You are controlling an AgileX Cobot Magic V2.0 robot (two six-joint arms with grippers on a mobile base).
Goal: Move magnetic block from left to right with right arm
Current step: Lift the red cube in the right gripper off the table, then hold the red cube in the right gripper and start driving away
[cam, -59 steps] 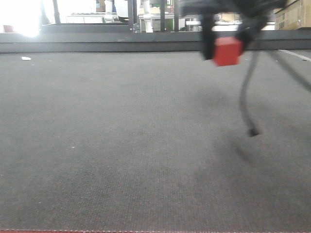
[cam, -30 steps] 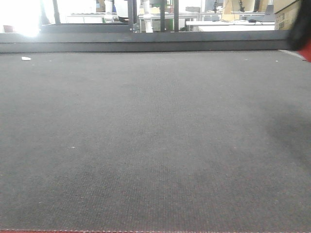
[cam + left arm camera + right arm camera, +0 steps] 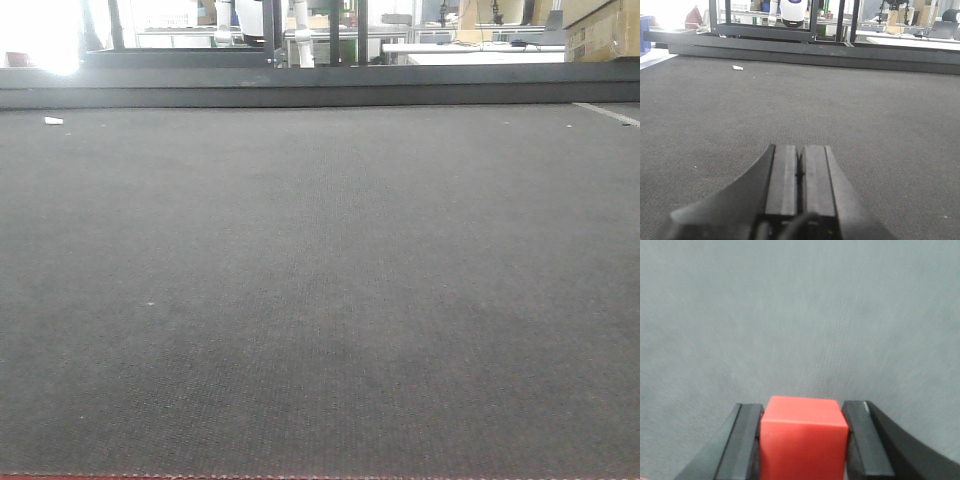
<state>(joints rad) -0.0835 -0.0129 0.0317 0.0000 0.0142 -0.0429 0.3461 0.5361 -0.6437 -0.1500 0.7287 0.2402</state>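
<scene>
1. Writing first: I can't read any. The cardboard box point(image 3: 600, 30) at the far right and the white-and-purple thing point(image 3: 792, 11) behind the black metal frame point(image 3: 765, 30) are too small and blurry for labels.
2. The right gripper point(image 3: 802, 410) has its two black fingers point(image 3: 747, 440) clamped on opposite sides of the magnetic block point(image 3: 804, 440), opened only as wide as the cube.
3. So the plain red block sits between those fingers at the near bottom edge of the right wrist view. I see its top and front faces, with no marks.
4. The right wrist is pitched down, so that camera sees only grey mat point(image 3: 800, 315) past the cube. I can't tell whether the block touches the mat.
5. The left gripper point(image 3: 800, 150) has its fingers pressed flat together with only a thin seam between them and nothing held.
6. The left arm sits low and about level over the mat, pointing at the far rail point(image 3: 805, 50).
7. A white scrap point(image 3: 737, 67) lies far left on the mat.
8. The front camera catches only the mat, the far rail and the room beyond.
</scene>
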